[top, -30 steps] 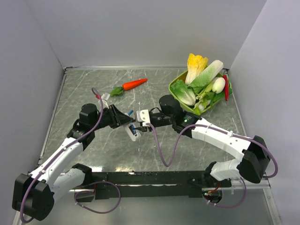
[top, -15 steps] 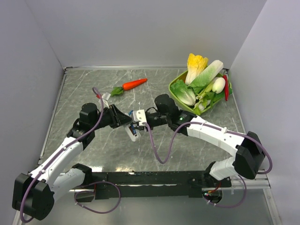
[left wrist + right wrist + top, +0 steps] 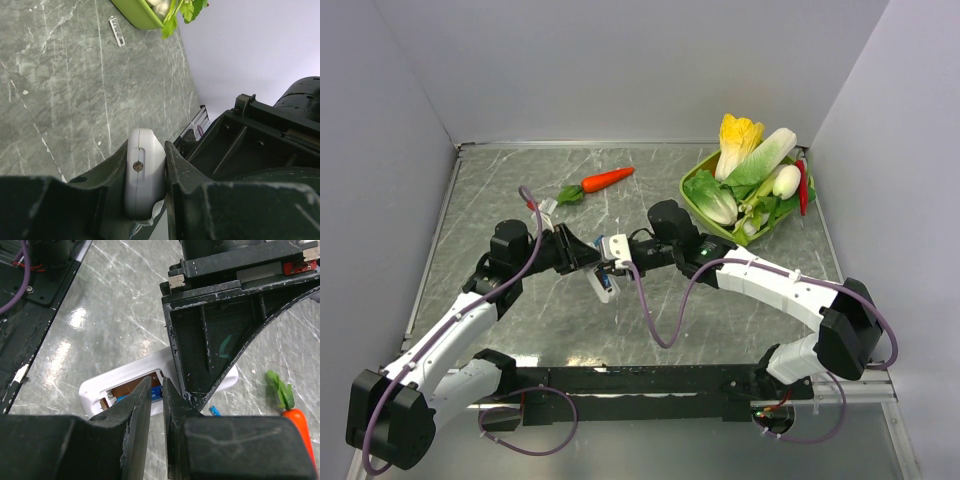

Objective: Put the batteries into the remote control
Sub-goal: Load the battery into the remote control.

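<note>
The white remote control (image 3: 144, 175) is clamped on edge between my left gripper's (image 3: 146, 149) fingers, well above the table. In the top view it hangs at mid-table (image 3: 604, 285). From the right wrist the remote control's (image 3: 115, 382) open back shows, with a blue battery (image 3: 159, 392) lying in the compartment. My right gripper (image 3: 157, 382) points nearly level at that battery, only a narrow slit between its fingers and nothing in it. The two grippers meet over the remote (image 3: 608, 268). A second blue battery (image 3: 214, 411) lies on the table just past the remote.
A green basket (image 3: 692, 196) of vegetables stands at the back right, and an orange carrot (image 3: 608, 179) lies at the back middle. A small white ridged strip (image 3: 116, 31) lies on the table near the basket. Grey walls close in on three sides.
My right gripper has moved slightly at the remote and its fingers have narrowed to a slit. The left gripper has kept still with the remote in it.
</note>
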`<action>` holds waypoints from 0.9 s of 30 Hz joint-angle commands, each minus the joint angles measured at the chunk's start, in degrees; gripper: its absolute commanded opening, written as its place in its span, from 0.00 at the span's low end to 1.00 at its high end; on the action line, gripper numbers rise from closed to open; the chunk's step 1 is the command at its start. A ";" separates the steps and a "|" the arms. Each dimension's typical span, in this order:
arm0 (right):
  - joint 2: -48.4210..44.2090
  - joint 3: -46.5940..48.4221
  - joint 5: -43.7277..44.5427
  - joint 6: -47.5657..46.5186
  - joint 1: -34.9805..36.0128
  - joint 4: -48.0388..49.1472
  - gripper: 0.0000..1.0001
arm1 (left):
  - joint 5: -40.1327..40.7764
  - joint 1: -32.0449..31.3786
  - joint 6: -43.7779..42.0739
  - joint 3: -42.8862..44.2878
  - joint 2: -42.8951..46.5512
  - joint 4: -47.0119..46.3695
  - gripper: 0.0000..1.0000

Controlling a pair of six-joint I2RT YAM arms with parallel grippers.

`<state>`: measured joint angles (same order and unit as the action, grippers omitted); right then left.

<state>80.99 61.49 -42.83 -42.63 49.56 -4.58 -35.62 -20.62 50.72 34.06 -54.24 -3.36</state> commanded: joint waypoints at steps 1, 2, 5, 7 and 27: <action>1.80 -1.11 -1.99 -1.14 -0.25 -2.45 0.20 | -2.18 -0.21 1.48 3.20 1.77 -4.82 0.01; 1.80 -1.37 -2.17 -1.22 -0.25 -2.63 0.19 | -2.09 -0.21 1.57 3.29 2.03 -4.99 0.01; 2.15 -2.17 -2.35 -1.31 -0.25 -3.42 0.18 | -1.91 -0.21 2.19 3.55 2.56 -5.78 0.01; 2.42 -2.87 -2.26 -1.58 -0.25 -4.38 0.17 | -1.91 -0.12 3.24 3.38 2.82 -6.57 0.01; -0.74 -19.39 16.28 -4.12 -0.08 10.73 0.31 | -5.61 -0.03 4.57 6.01 5.72 -11.77 0.01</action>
<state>79.02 47.27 -38.72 -46.37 50.59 17.85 -33.54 -20.27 51.29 34.04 -53.34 -2.39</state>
